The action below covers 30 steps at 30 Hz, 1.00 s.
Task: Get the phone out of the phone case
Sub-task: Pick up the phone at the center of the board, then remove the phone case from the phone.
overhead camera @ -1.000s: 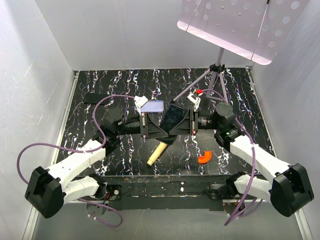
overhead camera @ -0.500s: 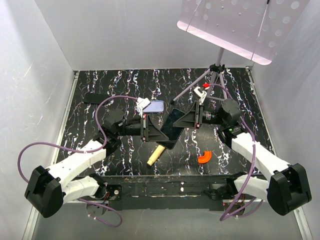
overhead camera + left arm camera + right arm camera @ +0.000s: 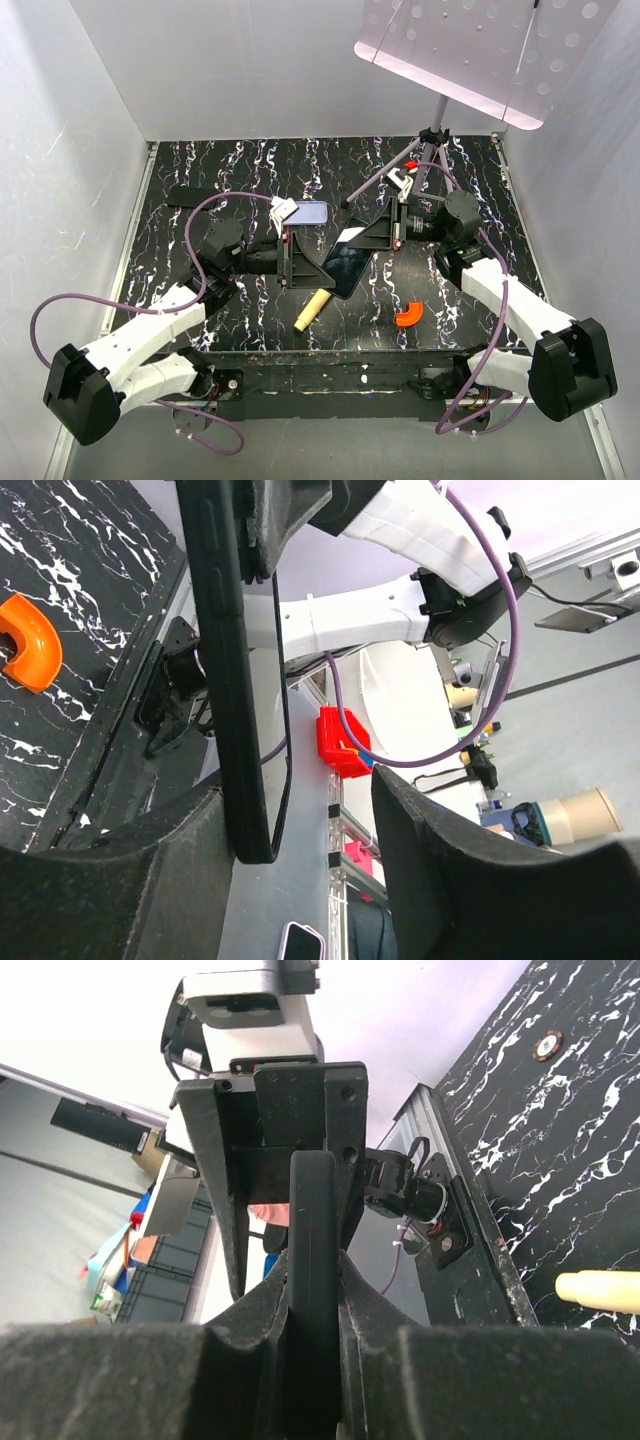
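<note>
Phone [image 3: 347, 265] beside wooden dowel [image 3: 313, 309], orange curve [image 3: 408, 316] nearby

The phone [image 3: 348, 262], a glossy black slab, is raised and tilted above the worktop [image 3: 240, 170], long axis running 1 to 7 o'clock. A lavender item lies separate, at its 11 o'clock.

phone [image 3: 346, 268]: glossy black | phone case [image 3: 312, 212]: black | table [image 3: 240, 165]: black (white veining) | curved piece [image 3: 408, 316]: orange
</note>
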### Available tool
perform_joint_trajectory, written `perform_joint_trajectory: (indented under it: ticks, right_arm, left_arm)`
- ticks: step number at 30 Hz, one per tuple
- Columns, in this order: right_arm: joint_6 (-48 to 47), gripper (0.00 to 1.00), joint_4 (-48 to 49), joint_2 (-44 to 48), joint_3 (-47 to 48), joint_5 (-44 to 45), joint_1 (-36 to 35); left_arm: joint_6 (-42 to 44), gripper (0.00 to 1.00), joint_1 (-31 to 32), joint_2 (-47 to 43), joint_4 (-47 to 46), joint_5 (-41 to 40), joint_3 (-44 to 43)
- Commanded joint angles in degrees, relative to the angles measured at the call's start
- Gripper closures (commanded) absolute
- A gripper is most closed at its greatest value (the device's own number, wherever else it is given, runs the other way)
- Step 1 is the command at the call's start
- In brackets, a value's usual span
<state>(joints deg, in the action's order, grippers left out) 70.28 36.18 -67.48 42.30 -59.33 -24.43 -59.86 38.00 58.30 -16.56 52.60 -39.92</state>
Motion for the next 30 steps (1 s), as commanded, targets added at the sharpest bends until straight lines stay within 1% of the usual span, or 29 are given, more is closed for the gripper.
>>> perform_joint_trajectory:
  ticks: [1,7,9,12,14,15,17,19,23,25,27,28,30]
  right_arm:
    - [3.10,0.99,7.05,2.53,-0.38,-2.81,1.22]
    - [6.44,0.99,11.80,0.87,-1.43,-2.46,1.57]
    - [7.93,0.99,13.73,0.16,-1.70,-2.11,1.57]
    - [8.82,0.99,13.30,-1.07,-1.35,-1.93,1.57]
    - [9.35,0.99,13.47,-1.86,-1.17,-2.54,1.66]
    - [9.87,0.99,13.65,-2.30,-1.08,-2.81,1.66]
    - [10.84,0.99,13.74,-2.91,-0.56,-3.68,1.66]
    - [12.24,0.99,14.44,-3.27,0.05,-4.21,1.57]
    - [16.01,0.99,16.36,-3.53,1.20,-5.09,1.40]
    - [19.96,0.99,19.70,-3.79,1.55,-5.18,1.14]
    - [25.06,0.99,25.31,-4.67,1.64,-4.83,1.05]
    - [28.56,0.99,29.43,-5.28,1.90,-4.74,0.87]
    - [34.45,0.99,36.20,-6.86,2.52,-4.74,0.78]
  left_arm:
    - [-1.49,0.53,0.15,-1.88,-2.42,2.50,-0.77]
    - [-1.23,0.73,0.15,-1.00,-3.30,4.44,-1.47]
    - [-1.75,0.76,0.15,-0.82,-4.88,5.49,-1.82]
    - [-1.67,0.83,0.15,-0.39,-7.25,7.86,-2.53]
    - [-2.89,0.92,0.23,0.14,-13.46,10.75,-2.62]
    - [-4.55,0.93,0.23,0.75,-17.50,12.42,-2.70]
    - [-8.24,1.00,0.76,1.90,-28.30,15.41,-3.40]
    - [-9.66,1.00,1.64,2.51,-38.33,16.92,-4.19]
    - [-5.80,1.00,4.62,4.62,-45.21,20.87,-10.16]
    - [-8.42,1.00,6.12,7.51,-53.89,23.41,-12.89]
    - [-10.98,1.00,7.09,10.41,-61.37,25.35,-15.44]
    - [-11.16,1.00,7.61,11.82,-62.88,26.32,-17.10]
    - [-10.38,1.00,8.23,15.07,-62.81,29.48,-19.74]
